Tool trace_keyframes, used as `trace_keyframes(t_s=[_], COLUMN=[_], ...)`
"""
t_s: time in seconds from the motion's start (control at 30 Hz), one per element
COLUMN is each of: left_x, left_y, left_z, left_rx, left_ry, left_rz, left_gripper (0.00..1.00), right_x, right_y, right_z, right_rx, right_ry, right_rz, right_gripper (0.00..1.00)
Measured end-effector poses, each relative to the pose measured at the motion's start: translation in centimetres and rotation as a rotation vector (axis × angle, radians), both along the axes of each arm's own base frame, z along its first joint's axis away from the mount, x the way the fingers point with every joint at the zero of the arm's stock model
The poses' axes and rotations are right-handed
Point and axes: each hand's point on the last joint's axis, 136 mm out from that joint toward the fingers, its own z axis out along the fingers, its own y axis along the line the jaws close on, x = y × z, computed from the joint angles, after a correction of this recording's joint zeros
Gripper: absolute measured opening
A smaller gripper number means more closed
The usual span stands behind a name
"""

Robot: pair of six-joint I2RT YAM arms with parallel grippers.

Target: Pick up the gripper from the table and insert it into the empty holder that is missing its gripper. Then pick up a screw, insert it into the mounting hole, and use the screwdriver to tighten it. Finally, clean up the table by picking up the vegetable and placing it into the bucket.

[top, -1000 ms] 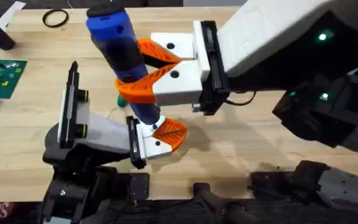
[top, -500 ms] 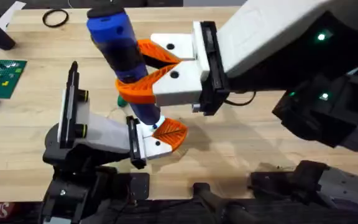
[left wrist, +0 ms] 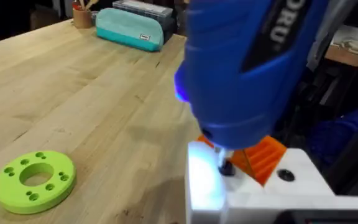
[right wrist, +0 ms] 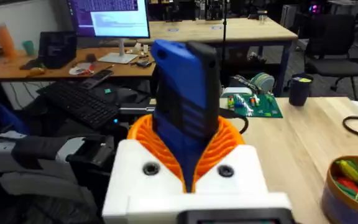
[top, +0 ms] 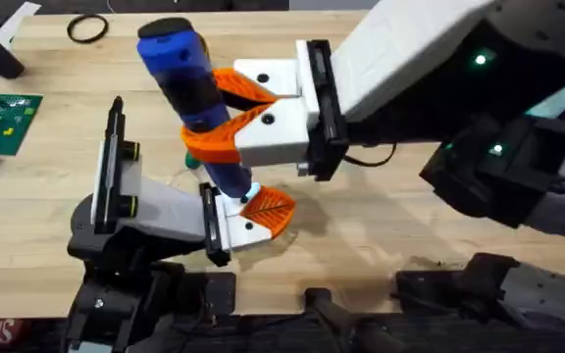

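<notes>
The blue screwdriver (top: 189, 88) stands nearly upright, with my right gripper (top: 207, 110) shut on it; the orange fingers (top: 222, 140) clamp its barrel. Its bit points down onto the white block base (top: 246, 227) of the orange ribbed gripper (top: 268, 208), where a bluish light glows. That gripper sits at the black end plate of the grey-white holder (top: 155, 211), which is my left arm. The left wrist view has the screwdriver (left wrist: 247, 62) above the ribbed gripper (left wrist: 266, 155). The bucket (right wrist: 353, 186) stands on the table (top: 47, 206). The vegetable is in the bucket.
A lime-green ring with holes (left wrist: 35, 180) lies on the wood near the holder's end. A green circuit board (top: 3, 118) and a black ring (top: 86, 29) are at the far left. A teal pouch (left wrist: 129, 31) lies farther off.
My right arm has shifted slightly left, still holding the screwdriver on the block. The left arm has not moved.
</notes>
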Motion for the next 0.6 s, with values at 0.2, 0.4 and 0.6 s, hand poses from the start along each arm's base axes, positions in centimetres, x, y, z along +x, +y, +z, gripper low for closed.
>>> trace_keyframes(t_s=[0.2, 0.4, 0.6], left_x=[-0.01, -0.06, -0.06], left_y=[0.00, -0.01, -0.01], left_z=[-0.01, -0.02, -0.02], left_rx=[0.000, 0.000, 0.000], left_ry=[0.001, 0.002, 0.003], left_rz=[0.000, -0.003, -0.004], left_gripper=[0.009, 0.009, 0.009], right_x=[0.01, 0.03, 0.04], right_y=[0.01, 0.03, 0.04], right_z=[-0.14, -0.38, -0.52], right_rx=[-0.006, -0.015, -0.020], right_ry=[0.008, 0.020, 0.025], right_rz=[0.000, 0.001, 0.001], right_gripper=[0.028, 0.028, 0.028])
